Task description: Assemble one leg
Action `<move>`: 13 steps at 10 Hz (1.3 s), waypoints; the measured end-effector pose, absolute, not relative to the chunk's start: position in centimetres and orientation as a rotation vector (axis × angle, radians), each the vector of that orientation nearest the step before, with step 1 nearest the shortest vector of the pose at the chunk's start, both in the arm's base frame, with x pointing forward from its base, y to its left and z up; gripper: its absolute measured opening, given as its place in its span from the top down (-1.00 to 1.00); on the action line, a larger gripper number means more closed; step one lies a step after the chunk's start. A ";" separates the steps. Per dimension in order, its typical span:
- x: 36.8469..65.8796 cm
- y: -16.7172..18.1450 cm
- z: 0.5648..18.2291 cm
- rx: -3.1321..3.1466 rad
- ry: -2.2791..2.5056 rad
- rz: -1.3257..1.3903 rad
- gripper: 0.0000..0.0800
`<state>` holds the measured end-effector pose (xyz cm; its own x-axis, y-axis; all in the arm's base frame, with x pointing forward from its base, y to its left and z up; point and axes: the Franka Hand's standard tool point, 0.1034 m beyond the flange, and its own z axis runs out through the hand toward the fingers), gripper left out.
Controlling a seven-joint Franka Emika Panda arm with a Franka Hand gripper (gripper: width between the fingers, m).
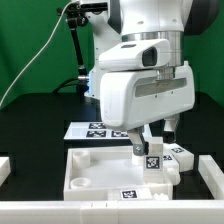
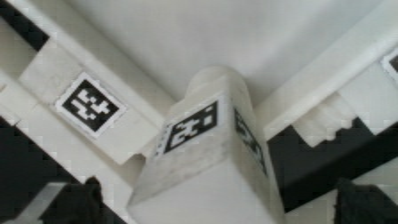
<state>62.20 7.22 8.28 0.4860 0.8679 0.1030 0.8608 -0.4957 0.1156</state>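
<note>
The leg (image 1: 153, 157), a short white post with a black-and-white tag, stands upright at the near right corner of the large white tray-like panel (image 1: 90, 168). My gripper (image 1: 151, 140) is just above it, with a finger on each side. In the wrist view the leg (image 2: 199, 150) runs up the middle between my dark fingertips (image 2: 365, 200). There is a visible gap on each side, so my gripper (image 2: 214, 208) is open around the leg. The panel's tagged wall (image 2: 89, 103) lies beside it.
More white legs (image 1: 184, 155) lie just to the exterior view's right of the panel. The marker board (image 1: 92, 128) lies behind the panel. White rails (image 1: 211, 176) border the black table at the sides and front. A black stand (image 1: 78, 50) rises at the back.
</note>
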 end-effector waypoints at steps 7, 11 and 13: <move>62.3 5.8 8.2 2.351 1.939 0.193 0.03; 62.4 5.8 8.3 2.386 1.896 0.198 0.27; 62.3 5.9 8.3 2.524 1.729 0.206 0.27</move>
